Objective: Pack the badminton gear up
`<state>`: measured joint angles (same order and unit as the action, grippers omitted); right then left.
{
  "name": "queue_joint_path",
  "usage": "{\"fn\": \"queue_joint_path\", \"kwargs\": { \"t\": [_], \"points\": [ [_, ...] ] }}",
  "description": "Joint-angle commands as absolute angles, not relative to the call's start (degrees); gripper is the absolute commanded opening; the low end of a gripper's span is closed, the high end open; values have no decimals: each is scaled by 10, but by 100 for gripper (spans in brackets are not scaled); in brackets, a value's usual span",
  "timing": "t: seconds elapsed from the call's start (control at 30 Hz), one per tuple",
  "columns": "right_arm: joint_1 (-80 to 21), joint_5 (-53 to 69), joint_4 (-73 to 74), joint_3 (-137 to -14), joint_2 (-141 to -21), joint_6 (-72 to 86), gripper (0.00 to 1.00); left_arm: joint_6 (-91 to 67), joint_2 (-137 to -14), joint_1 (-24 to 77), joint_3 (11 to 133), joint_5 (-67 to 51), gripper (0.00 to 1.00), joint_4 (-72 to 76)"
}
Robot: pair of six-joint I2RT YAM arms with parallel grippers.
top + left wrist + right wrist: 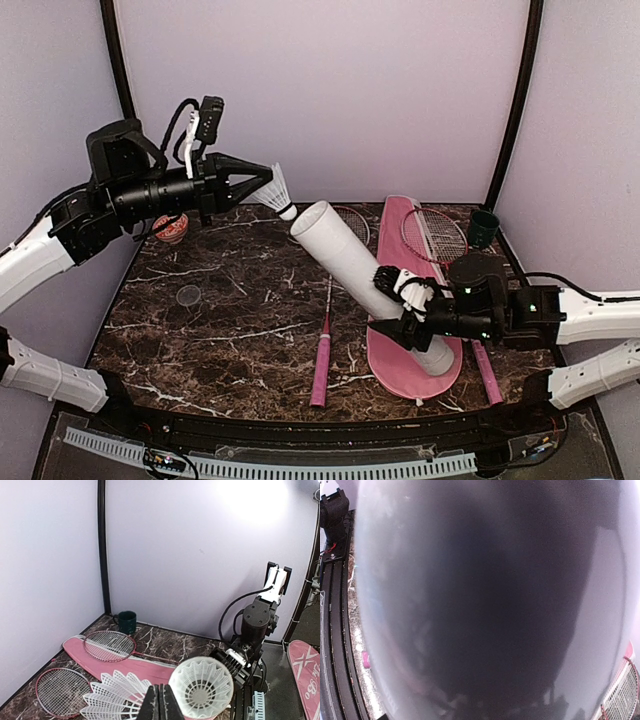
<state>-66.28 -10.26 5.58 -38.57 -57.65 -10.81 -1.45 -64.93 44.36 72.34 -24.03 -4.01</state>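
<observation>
- Shuttlecock of white feathers (pixel 277 191) hangs in the air, its cork end just beside the open mouth of the long white cardboard tube (pixel 345 255).
- Left pincer (pixel 266 181) is pinched fully shut on the edge of its feather skirt.
- Right pincer (pixel 412 322) stands part-open, clamped around the tilted tube near its lower end, which hangs above the long pink racket-shaped bag (pixel 392 352).
- It looks very light and easily crushed; the cork base seems the sturdier hold, and the skirt needs a gentle pinch.

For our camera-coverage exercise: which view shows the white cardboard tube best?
Top external: the whole tube shows, tilted, gripped low by the right claw. Left wrist shows only what looks like its mouth, end-on; right wrist is a close blur.
</observation>
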Motion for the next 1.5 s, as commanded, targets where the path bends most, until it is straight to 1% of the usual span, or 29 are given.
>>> {"fn": "queue_joint_path", "kwargs": {
  "t": [0.0, 0.13, 0.3, 0.5, 0.87, 1.1, 1.37, 1.4, 1.47],
  "points": [
    [-664, -85, -31, -382, -580, -99, 28, -49, -644, 471, 704, -257, 0, 65],
    [-664, -84, -46, -379, -582, -101, 28, -47, -649, 487, 709, -267, 0, 73],
    [-664, -78, -43, -377, -592, -98, 28, -25, -641, 496, 726, -244, 0, 56],
    [-664, -79, -46, -367, -586, -94, 28, -3, -644, 497, 762, -245, 0, 18],
    [-664, -68, -59, -366, -578, -96, 28, -29, -661, 497, 751, -277, 0, 37],
    [-664, -70, -74, -374, -587, -98, 28, -46, -694, 505, 758, -348, 0, 34],
    [-664, -66, -95, -375, -589, -105, 28, -58, -711, 512, 755, -365, 0, 34],
    [-664, -66, -97, -375, -589, -106, 28, -58, -710, 512, 758, -368, 8, 25],
    [-664, -65, -98, -374, -590, -107, 28, -54, -707, 512, 767, -365, 34, 1]
  ]
}}
